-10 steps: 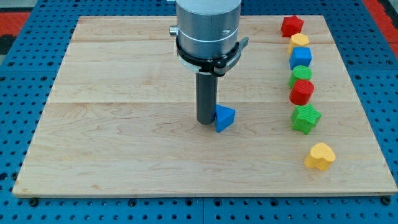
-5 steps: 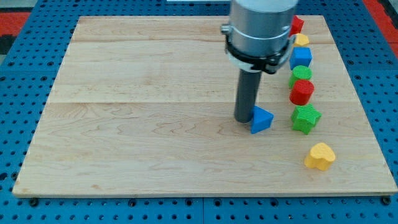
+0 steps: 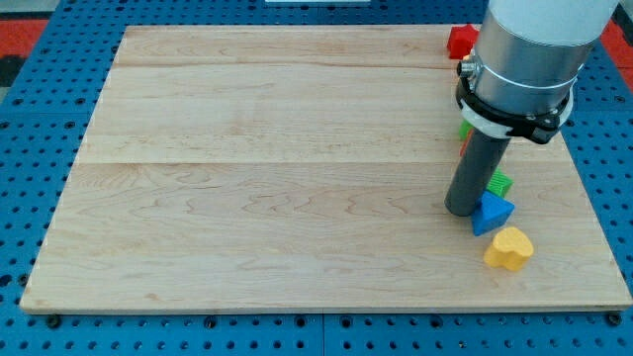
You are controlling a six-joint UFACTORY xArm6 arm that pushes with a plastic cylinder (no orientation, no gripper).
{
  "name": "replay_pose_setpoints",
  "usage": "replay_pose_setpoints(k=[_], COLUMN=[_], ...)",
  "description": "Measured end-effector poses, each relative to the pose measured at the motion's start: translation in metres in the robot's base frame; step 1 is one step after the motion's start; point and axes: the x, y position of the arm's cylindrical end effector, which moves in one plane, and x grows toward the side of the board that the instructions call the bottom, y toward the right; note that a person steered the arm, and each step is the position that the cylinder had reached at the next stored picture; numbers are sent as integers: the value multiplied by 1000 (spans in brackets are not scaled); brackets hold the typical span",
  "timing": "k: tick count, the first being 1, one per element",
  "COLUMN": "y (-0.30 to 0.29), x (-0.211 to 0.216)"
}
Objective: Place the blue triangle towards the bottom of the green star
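Note:
The blue triangle [image 3: 492, 214] lies at the board's right, just below the green star [image 3: 500, 183], which is mostly hidden behind my rod. My tip [image 3: 462, 211] rests on the board directly left of the blue triangle, touching or nearly touching it. The triangle sits just above a yellow heart-shaped block [image 3: 508, 248].
A red block [image 3: 459, 41] shows at the view's top right. Slivers of green [image 3: 462, 130] and red [image 3: 462, 148] blocks peek out left of my rod; other blocks of the right-hand column are hidden behind the arm. The wooden board [image 3: 247, 198] ends close to the right.
My tip has moved to the view's right and slightly down, pushing the blue triangle from the board's middle to just under the green star, above the yellow heart.

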Motion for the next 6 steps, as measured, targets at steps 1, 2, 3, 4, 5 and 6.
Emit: replay_pose_setpoints(k=[1, 2, 3, 4, 5, 6], y=[2, 2, 4, 4, 2, -22], x=[0, 3, 11, 12, 12, 3])
